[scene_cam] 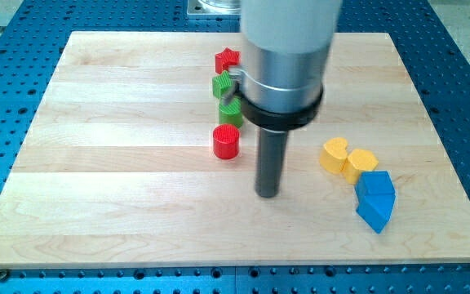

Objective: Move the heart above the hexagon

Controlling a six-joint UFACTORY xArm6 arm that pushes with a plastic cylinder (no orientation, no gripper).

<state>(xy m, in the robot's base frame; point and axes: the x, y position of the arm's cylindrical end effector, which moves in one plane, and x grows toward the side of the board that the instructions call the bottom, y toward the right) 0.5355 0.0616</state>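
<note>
A yellow heart (333, 153) lies on the wooden board (121, 188) at the view's right. It touches a yellow hexagon (361, 163) on its lower right. My tip (268, 195) rests on the board to the left of the heart, with a clear gap, and below and right of a red cylinder (226, 141). The tip touches no block.
A red star (228, 59) and two green blocks (222, 84) (231, 113) stand in a column above the red cylinder, partly hidden by the arm. Two blue blocks (375, 186) (374, 212) lie together just below the hexagon.
</note>
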